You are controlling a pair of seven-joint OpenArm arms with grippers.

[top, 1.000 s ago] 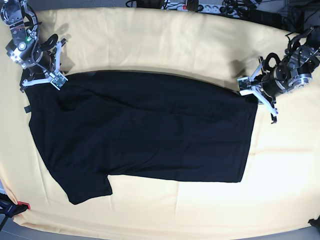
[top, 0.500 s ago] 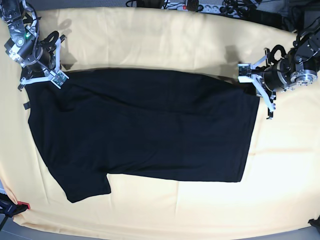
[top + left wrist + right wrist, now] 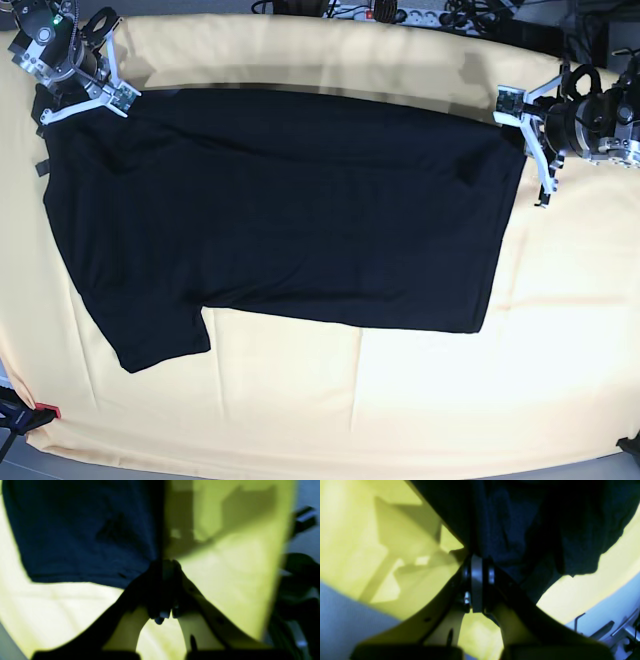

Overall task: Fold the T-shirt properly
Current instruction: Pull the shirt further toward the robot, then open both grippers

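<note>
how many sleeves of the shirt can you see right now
1. One sleeve lies flat at the T-shirt's near left in the base view. The other may be folded under or hidden.

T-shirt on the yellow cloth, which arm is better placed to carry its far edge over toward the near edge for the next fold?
Neither alone. The left gripper and right gripper each pinch one far corner of the T-shirt.

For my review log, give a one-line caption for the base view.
Both tools, left and right, pinch far corners of the black T-shirt spread over yellow cloth.
</note>
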